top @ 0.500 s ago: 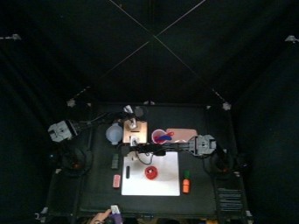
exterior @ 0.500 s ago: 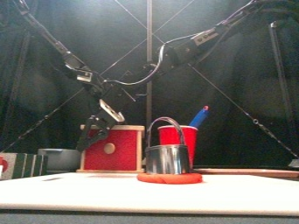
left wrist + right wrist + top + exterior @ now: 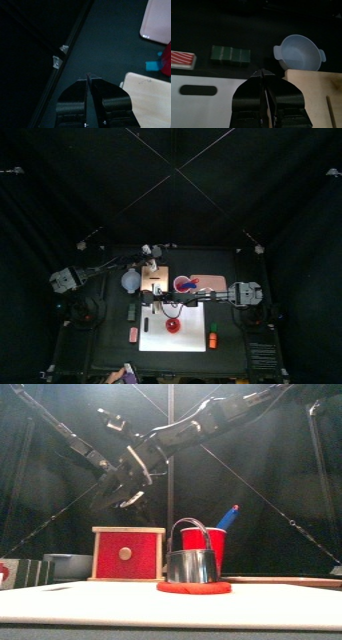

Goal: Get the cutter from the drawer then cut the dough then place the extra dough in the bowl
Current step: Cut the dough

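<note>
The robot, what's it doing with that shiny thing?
The cutter stands on the red dough on the white board, and nothing is holding it. The left gripper and right gripper hang high in the air, both shut and empty. The bowl beside the box has no dough in it yet.

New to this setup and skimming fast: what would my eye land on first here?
The round metal cutter stands on the red dough disc in the middle of the white cutting board, close to the table's front. Behind it are the wooden box with its red drawer front and a red cup. A blue-grey bowl sits beside the box.
</note>
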Motion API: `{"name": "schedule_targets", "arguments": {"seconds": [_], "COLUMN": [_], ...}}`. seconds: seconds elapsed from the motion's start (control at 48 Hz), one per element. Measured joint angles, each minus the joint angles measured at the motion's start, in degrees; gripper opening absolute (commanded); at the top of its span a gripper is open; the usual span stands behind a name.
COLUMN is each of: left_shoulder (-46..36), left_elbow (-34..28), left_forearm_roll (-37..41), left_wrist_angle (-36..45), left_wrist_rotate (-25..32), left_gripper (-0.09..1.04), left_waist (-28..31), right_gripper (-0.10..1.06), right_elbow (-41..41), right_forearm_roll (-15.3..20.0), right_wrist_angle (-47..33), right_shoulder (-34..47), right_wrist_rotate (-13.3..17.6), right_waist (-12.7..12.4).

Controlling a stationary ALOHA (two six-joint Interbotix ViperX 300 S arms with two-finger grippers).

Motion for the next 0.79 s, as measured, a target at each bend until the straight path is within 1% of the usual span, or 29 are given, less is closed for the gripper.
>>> {"name": "schedule_targets", "arguments": {"seconds": [0.104, 0.229, 0.333, 0.458, 0.604, 0.708, 0.75, 0.792], "left_shoulder": [-2.64, -5.62, -7.73, -8.88, -8.96, -8.70, -8.17, -7.56], "left_elbow": [2.29, 5.80, 10.20, 16.35, 22.94, 26.63, 27.77, 28.30], "left_forearm_roll": [-2.20, -5.45, -8.26, -9.49, -9.84, -10.90, -11.87, -13.01], "left_wrist_angle": [-1.49, -4.66, -10.90, -22.76, -39.02, -50.45, -54.23, -56.16], "left_wrist_rotate": [0.00, 0.00, 0.09, 0.00, -0.09, -0.35, -0.79, -1.23], "left_gripper": [0.49, 0.49, 0.49, 0.50, 0.52, 0.59, 0.64, 0.69], "left_waist": [-2.72, -8.44, -14.59, -22.50, -31.11, -36.74, -39.20, -41.04], "right_gripper": [0.27, 0.28, 0.34, 0.50, 0.71, 0.82, 0.85, 0.85], "right_elbow": [8.35, 18.02, 24.79, 30.41, 34.10, 35.77, 36.21, 36.65], "right_forearm_roll": [1.58, 3.60, 4.92, 5.45, 7.21, 9.49, 10.20, 10.63], "right_wrist_angle": [-6.94, -17.40, -24.08, -26.46, -26.89, -26.98, -26.98, -26.98], "right_shoulder": [-5.63, -10.90, -14.68, -17.67, -19.78, -21.09, -21.53, -21.97], "right_wrist_rotate": [0.00, 0.18, -0.09, 0.09, 0.00, 0.09, 0.09, 0.00], "right_waist": [0.00, -0.53, -0.35, 0.00, 0.26, 0.79, 0.97, 1.23]}}
